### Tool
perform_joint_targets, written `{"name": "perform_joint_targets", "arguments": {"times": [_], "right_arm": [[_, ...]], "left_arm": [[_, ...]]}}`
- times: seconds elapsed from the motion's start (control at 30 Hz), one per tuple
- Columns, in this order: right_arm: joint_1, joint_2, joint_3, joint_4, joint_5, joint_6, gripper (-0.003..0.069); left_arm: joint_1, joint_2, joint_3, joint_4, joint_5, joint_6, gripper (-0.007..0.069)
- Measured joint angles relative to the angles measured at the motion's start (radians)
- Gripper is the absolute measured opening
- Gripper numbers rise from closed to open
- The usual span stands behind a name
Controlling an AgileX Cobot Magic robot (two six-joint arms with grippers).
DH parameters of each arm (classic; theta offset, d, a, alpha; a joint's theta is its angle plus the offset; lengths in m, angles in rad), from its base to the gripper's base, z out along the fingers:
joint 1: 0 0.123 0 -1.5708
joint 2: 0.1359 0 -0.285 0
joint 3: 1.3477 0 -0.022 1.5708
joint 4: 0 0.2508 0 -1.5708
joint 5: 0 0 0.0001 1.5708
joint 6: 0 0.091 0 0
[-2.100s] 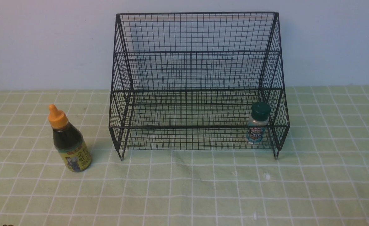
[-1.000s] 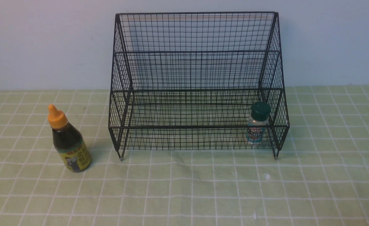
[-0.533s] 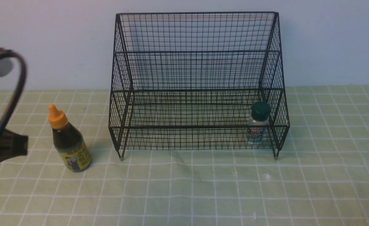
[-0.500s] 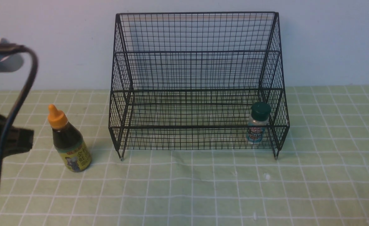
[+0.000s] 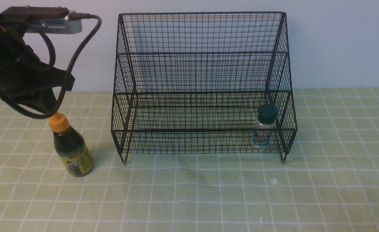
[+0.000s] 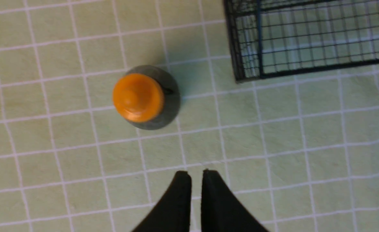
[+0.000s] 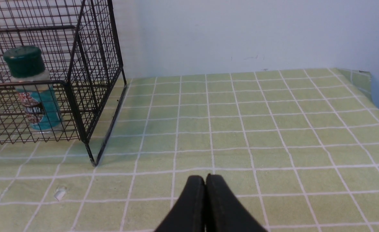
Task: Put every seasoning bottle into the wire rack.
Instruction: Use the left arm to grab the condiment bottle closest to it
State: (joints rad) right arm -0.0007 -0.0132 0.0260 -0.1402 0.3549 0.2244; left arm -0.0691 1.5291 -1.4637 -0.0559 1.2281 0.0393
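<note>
The dark-sauce bottle (image 5: 72, 146) with the orange pointed cap stands on the cloth left of the wire rack (image 5: 202, 53). My left gripper (image 5: 51, 109) hangs just above and in front of its cap. In the left wrist view the cap (image 6: 138, 97) lies ahead of the gripper (image 6: 196, 172), whose jaws are almost together with a thin slit and hold nothing. The small shaker (image 5: 264, 127) with the green lid stands in the rack's lower tier at the right end. In the right wrist view my right gripper (image 7: 205, 176) is shut and empty, low over the cloth right of the shaker (image 7: 31, 93).
The rack's front left corner (image 6: 241, 75) is close to the right of the dark bottle. A green checked cloth (image 5: 189, 193) covers the table. A pale wall rises behind the rack. The table's right edge (image 7: 366, 80) shows in the right wrist view.
My left arm has come in from the left edge and risen, moving right until it hangs over the dark bottle's cap. The bottles and rack have not moved.
</note>
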Motion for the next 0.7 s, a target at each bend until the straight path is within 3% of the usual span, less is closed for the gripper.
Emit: {"name": "perform_joint_targets", "arguments": {"times": [0.13, 0.43, 0.57, 0.7], "right_arm": [[0.0, 0.0, 0.0, 0.0, 0.0, 0.0, -0.0014], [0.0, 0.0, 0.0, 0.0, 0.0, 0.0, -0.0014], [0.0, 0.0, 0.0, 0.0, 0.0, 0.0, -0.0014], [0.0, 0.0, 0.0, 0.0, 0.0, 0.0, -0.0014]], "left_arm": [[0.0, 0.031, -0.006, 0.056, -0.036, -0.008, 0.0185], [0.0, 0.115, -0.008, 0.101, -0.114, 0.004, 0.0588], [0.0, 0.171, -0.008, 0.113, -0.139, 0.003, 0.0638], [0.0, 0.219, -0.008, 0.116, -0.14, -0.004, 0.0633]]}}
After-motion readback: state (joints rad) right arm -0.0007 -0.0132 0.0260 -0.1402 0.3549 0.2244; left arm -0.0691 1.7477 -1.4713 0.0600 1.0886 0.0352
